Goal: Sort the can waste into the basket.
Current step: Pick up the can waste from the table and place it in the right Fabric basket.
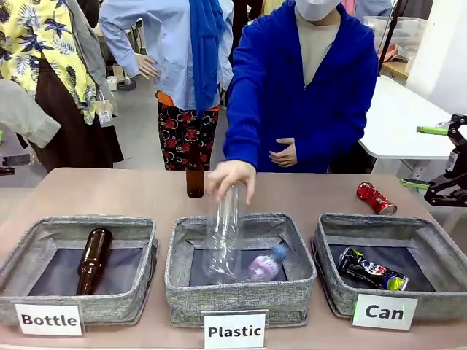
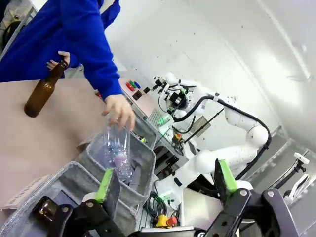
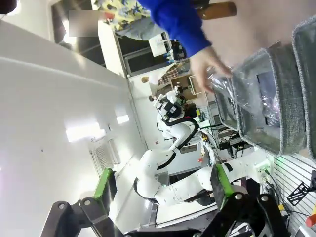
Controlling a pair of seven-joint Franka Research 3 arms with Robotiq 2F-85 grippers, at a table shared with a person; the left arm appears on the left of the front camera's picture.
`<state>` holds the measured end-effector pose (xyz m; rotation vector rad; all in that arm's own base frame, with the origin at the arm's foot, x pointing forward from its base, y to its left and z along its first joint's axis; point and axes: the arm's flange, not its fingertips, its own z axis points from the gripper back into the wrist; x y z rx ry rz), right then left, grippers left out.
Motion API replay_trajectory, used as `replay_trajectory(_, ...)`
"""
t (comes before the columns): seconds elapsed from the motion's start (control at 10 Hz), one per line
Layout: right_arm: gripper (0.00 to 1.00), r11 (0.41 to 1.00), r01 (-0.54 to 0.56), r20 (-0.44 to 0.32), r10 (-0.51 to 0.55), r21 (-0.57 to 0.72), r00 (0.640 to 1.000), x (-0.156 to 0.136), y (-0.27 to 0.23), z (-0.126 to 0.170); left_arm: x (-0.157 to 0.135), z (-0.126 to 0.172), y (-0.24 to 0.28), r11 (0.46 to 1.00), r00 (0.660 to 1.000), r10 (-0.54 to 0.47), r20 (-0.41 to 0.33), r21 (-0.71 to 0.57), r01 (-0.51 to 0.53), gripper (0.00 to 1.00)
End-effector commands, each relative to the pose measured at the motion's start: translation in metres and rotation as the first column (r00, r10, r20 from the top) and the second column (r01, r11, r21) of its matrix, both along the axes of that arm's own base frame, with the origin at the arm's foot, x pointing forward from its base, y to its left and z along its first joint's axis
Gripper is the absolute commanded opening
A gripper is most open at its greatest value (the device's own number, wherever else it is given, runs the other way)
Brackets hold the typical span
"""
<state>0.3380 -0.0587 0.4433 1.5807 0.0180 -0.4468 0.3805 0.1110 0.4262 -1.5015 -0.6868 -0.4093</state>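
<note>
Front camera across table (image 1: pixel 146 193) toward person (image 1: pixel 299 95); tilted wrist cameras, both on person's hand (image 1: pixel 232 177).

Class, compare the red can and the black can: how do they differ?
The red can is red; the black can is black with colourful print. The red can lies on the table behind the Can basket; the black can lies inside it. Both are small and lie on their sides.

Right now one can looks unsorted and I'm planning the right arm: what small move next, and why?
Probably ease the open right gripper toward the red can: it lies on the table behind the Can basket, nearest that gripper, while the black can already lies inside. The person's hand is over the Plastic basket, clear of that path.
</note>
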Motion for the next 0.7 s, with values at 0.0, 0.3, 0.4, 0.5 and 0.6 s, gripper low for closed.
replay_trajectory(0.0,1.00,1.000,0.002,0.004,-0.002,-0.023,1.000,-0.0016,-0.0003,0.0019,-0.0070,0.0007,-0.0043,1.000,1.000,0.004,-0.009,0.015,-0.003,1.00)
replay_trajectory(0.3,1.00,1.000,0.002,0.004,-0.002,-0.023,1.000,-0.0016,-0.0003,0.0019,-0.0070,0.0007,-0.0043,1.000,1.000,0.004,-0.009,0.015,-0.003,1.00)
replay_trajectory(0.4,1.00,1.000,0.002,0.004,-0.002,-0.023,1.000,-0.0016,-0.0003,0.0019,-0.0070,0.0007,-0.0043,1.000,1.000,0.004,-0.009,0.015,-0.003,1.00)
replay_trajectory(0.5,1.00,1.000,0.002,0.004,-0.002,-0.023,1.000,-0.0016,-0.0003,0.0019,-0.0070,0.0007,-0.0043,1.000,1.000,0.004,-0.009,0.015,-0.003,1.00)
replay_trajectory(0.6,1.00,1.000,0.002,0.004,-0.002,-0.023,1.000,-0.0016,-0.0003,0.0019,-0.0070,0.0007,-0.0043,1.000,1.000,0.004,-0.009,0.015,-0.003,1.00)
